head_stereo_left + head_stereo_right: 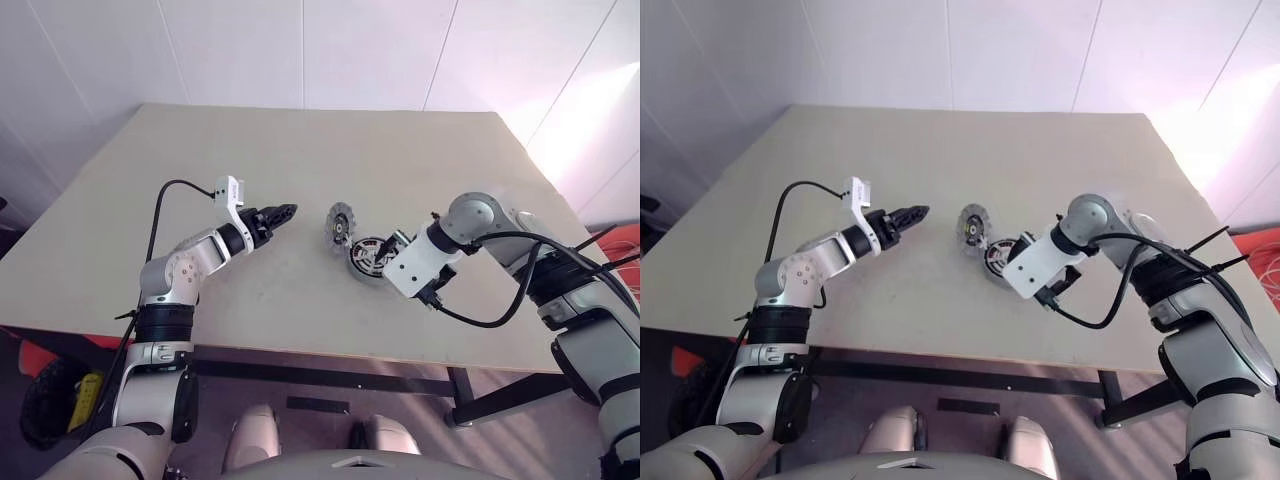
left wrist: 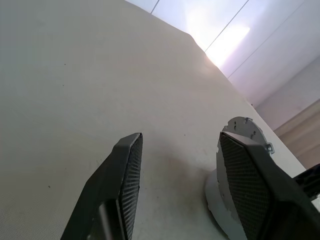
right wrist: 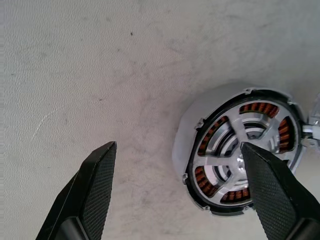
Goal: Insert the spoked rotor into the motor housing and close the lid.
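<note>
On the desk [image 1: 300,290], the motor housing [image 3: 243,151] lies rigid, metallic, probably heavy; its rim is best gripped. The right gripper [image 3: 182,192] fingers are spread wide above it, the left gripper [image 1: 283,212] fingers are half-open, empty.

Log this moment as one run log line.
right gripper: open, above motor housing | left gripper: open, empty | spoked rotor: in housing | lid: not closed
</note>
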You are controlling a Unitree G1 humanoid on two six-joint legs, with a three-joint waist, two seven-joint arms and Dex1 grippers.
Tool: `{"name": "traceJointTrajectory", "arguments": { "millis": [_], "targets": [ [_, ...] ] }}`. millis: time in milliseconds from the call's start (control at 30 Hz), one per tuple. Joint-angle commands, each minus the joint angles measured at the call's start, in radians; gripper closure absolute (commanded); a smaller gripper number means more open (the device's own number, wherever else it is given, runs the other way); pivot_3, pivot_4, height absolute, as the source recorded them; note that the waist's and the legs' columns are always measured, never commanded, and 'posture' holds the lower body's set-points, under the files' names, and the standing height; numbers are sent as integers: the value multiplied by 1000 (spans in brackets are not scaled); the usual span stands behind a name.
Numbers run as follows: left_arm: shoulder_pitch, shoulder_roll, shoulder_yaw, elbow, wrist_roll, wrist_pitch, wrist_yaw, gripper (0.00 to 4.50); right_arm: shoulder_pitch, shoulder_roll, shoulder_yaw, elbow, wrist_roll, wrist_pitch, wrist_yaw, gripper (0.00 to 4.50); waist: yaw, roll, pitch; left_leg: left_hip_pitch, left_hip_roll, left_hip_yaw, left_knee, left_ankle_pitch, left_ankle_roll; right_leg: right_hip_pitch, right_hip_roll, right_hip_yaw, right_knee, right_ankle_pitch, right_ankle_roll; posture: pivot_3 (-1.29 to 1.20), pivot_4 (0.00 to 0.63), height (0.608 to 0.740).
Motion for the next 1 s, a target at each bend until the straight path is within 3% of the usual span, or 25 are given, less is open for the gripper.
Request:
{"name": "traceJointTrajectory", "arguments": {
  "millis": [33, 833, 933, 1000],
  "targets": [
    [-6, 1, 12, -37, -10, -22, 2, 1914, -24, -17, -7, 7, -7, -26, 12, 24, 0, 0, 0, 0, 0, 0, 0, 0, 0, 0, 0, 0, 0, 0, 0, 0, 0, 740],
    [-8, -2, 15, -26, -9, -45, 9, 1914, 1, 27, 22, 14, -40, -31, 1, 24, -1, 0, 0, 1, 1, 0, 3, 0, 0, 0, 0, 0, 4, 0, 0, 0, 0, 740],
    [-6, -2, 17, -29, -10, -45, 12, 1914, -6, 38, 21, 32, -49, -33, -6, 550, -2, 0, 0, 2, 1, 0, 4, 0, 0, 1, 0, 0, 5, 0, 0, 0, 0, 740],
    [-4, -4, 17, -33, -11, -46, 15, 1914, -9, 42, 19, 40, -53, -35, -11, 1237, -1, 0, 0, 2, 1, 0, 4, 0, 0, 1, 0, 0, 5, 0, -1, 0, 0, 740]
  ]
}}
